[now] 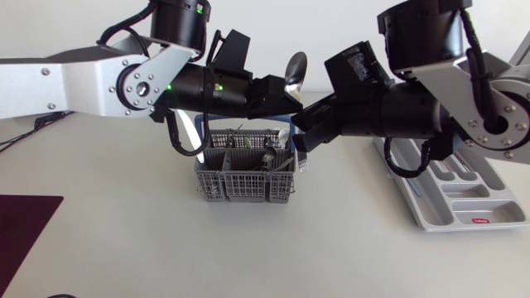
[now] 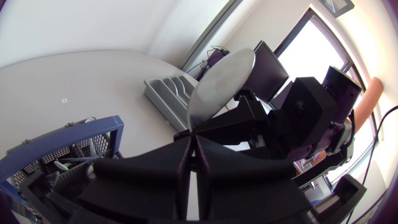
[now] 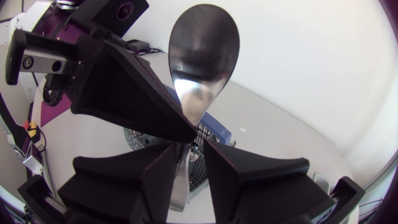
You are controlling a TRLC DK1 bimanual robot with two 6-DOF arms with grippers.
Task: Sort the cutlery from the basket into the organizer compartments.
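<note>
A silver spoon (image 1: 296, 68) stands bowl-up above the grey cutlery basket (image 1: 244, 174), with my left gripper (image 1: 288, 98) shut on its neck. In the left wrist view the bowl (image 2: 221, 84) rises just past the pinched fingertips of that gripper (image 2: 194, 146). My right gripper (image 1: 303, 126) meets it from the other side, just below. In the right wrist view the spoon (image 3: 204, 56) has its handle running down between my right gripper's (image 3: 193, 165) fingers. They stand close on both sides, with a slim gap still showing. Several utensils remain in the basket (image 3: 208, 134). The grey organizer (image 1: 464, 194) lies at the right.
A dark maroon mat (image 1: 21, 228) lies at the table's left front corner. The organizer (image 2: 171, 90) sits beyond the basket's blue handle (image 2: 74, 134) in the left wrist view. Both grippers meet above the basket, over the middle of the table.
</note>
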